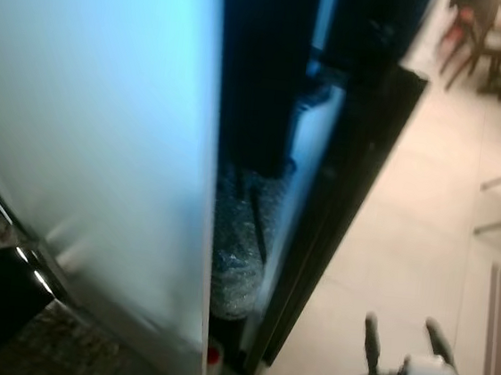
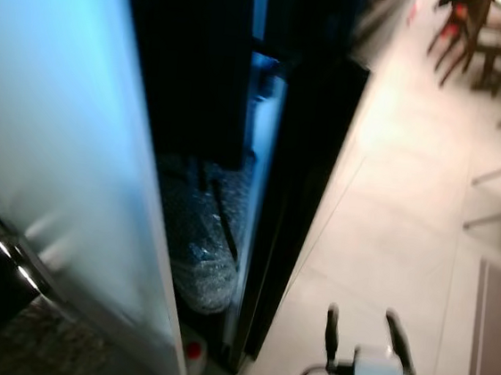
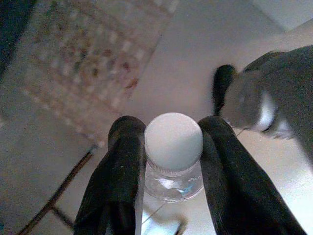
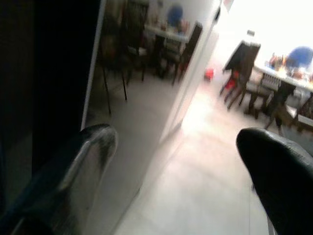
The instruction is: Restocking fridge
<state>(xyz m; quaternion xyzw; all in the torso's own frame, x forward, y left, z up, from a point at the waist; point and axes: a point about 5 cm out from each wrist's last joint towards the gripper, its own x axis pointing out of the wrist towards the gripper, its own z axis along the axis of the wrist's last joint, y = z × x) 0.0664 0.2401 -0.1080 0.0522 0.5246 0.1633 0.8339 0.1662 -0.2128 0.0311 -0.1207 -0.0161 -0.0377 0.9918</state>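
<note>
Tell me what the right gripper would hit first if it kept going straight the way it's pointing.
Probably nothing close: the right gripper, fingers open, points along bare tiled floor beside the fridge door, toward distant dining chairs. Depth is unclear.

Clear bottle (image 3: pixel 173 169) (white-capped) between fingers (image 3: pixel 120 169)

Fridge door (image 1: pixel 103 136) stands at left, the open compartment (image 1: pixel 259 108) to its right. Wrapped bundles (image 1: pixel 239 258), possibly bagged goods, lie inside low down. Chairs (image 1: pixel 481 42) stand far right, behind.

My black fingers (image 3: pixel 122 166) flank a clear bottle (image 3: pixel 173 178) with its white cap (image 3: pixel 173 144). The fridge door (image 1: pixel 103 136) glows pale blue, over beige floor (image 1: pixel 408 222).
</note>
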